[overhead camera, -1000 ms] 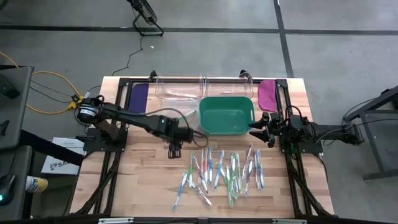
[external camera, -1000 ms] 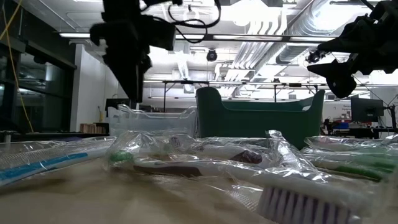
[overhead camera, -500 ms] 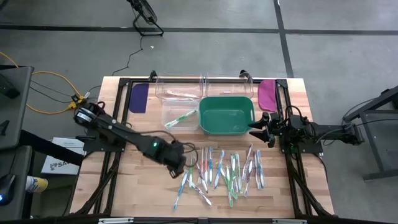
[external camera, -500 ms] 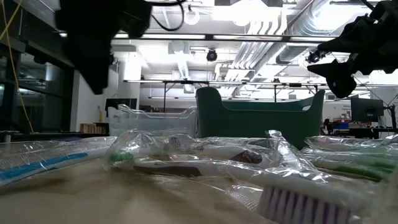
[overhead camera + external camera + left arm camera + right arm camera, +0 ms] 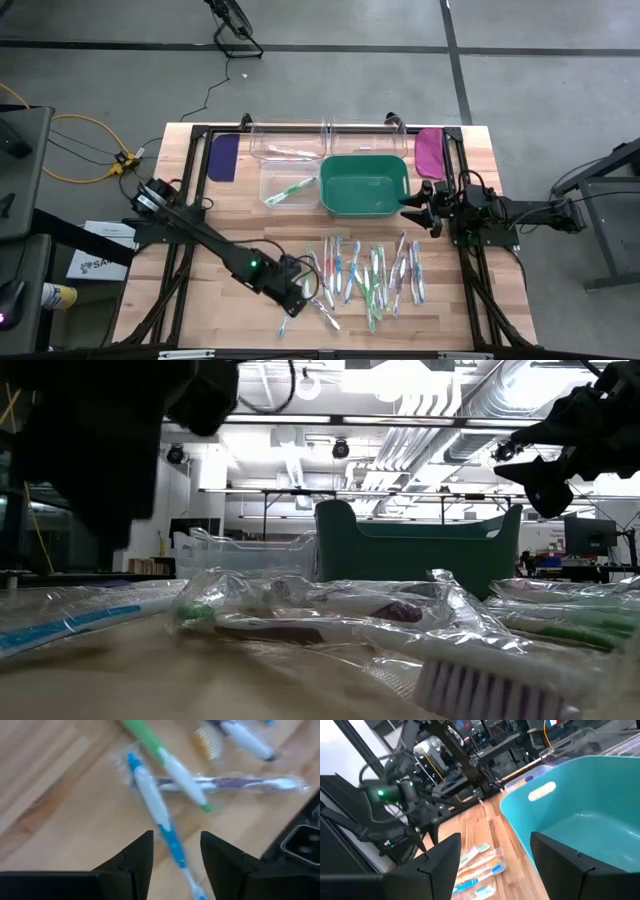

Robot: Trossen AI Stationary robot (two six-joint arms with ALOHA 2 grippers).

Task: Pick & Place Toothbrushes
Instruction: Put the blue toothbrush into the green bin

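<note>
High view shows a wooden table (image 5: 230, 250) with a dark frame, and on its far half a green bin (image 5: 364, 185) set between the two arms, with nothing visible inside it. Just left of the bin stand two clear tubs (image 5: 288, 160): the nearer one holds a green toothbrush (image 5: 289, 191) lying at a slant, and the farther one holds a pale item too faint to name. A dark purple flat piece (image 5: 222, 157) lies at the far left of the table and a magenta flat piece (image 5: 430, 150) at the far right. The right arm waits at the bin's right side, its right gripper (image 5: 412, 203) spread wide and holding nothing; in its wrist view the bin fills the right side. On the near half of the table lies the loose pile of toothbrushes (image 5: 365, 275), many in clear wrappers, fanned side by side. The left arm reaches across the table to the pile's left edge, where the left gripper (image 5: 297, 295) hangs above the brushes. In the left wrist view its fingers (image 5: 137, 857) stand apart with nothing between them, and a blue and white toothbrush (image 5: 155, 815) lies on the wood in line with the gap, with a green and white toothbrush (image 5: 172, 767) just beyond it.
</note>
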